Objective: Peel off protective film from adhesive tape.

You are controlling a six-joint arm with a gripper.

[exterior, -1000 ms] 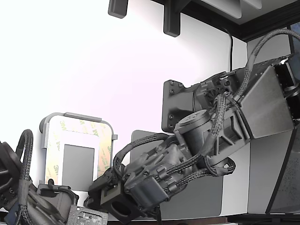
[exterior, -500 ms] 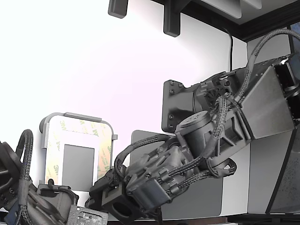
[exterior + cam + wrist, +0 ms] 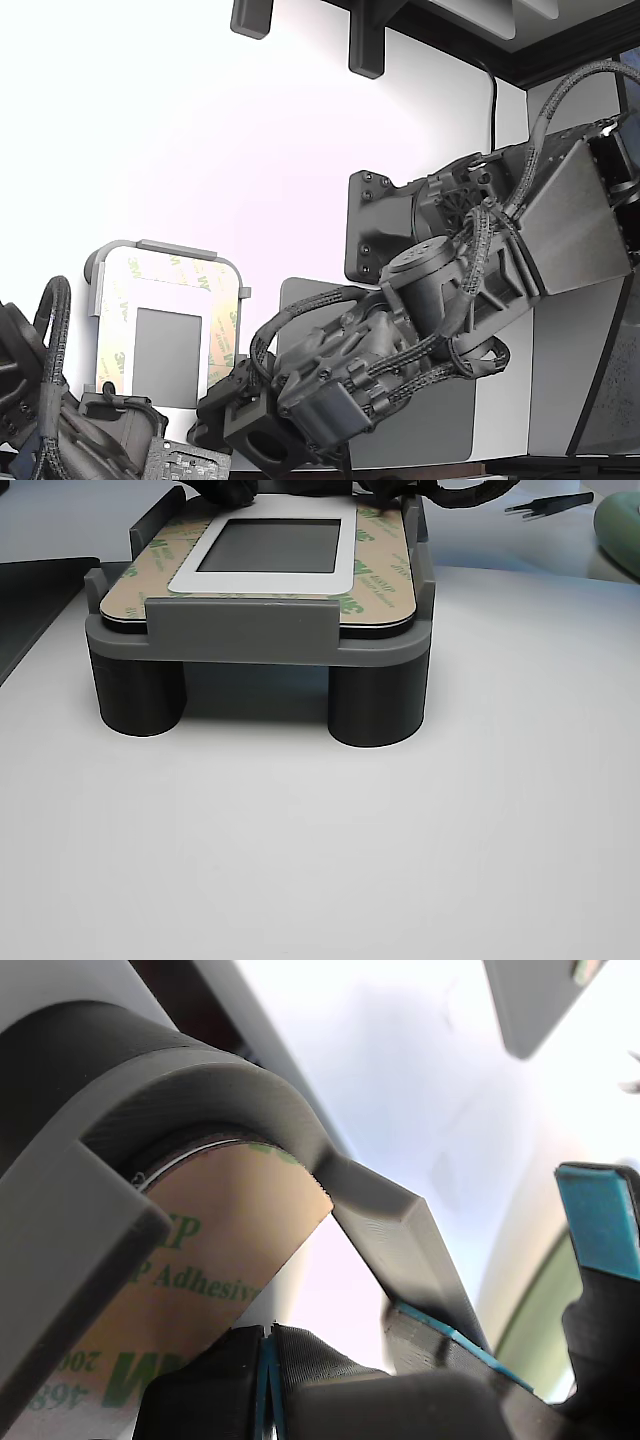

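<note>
Gripper [image 3: 330, 1360] low at the fixture frame [image 3: 240, 635] corner, pads pressed together beside the protective film [image 3: 200, 1260], hold on it not clear, adhesive tape [image 3: 222, 310] framing the white plate [image 3: 262, 582].

The arm [image 3: 440, 300] filling the centre and right of the exterior frame is dark grey to black, built from blocky housings and a round motor cap. Braided black cables loop along it, and small screws dot a flat plate. In the wrist frame, the fingers [image 3: 600, 1230] carry blue pads.
</note>
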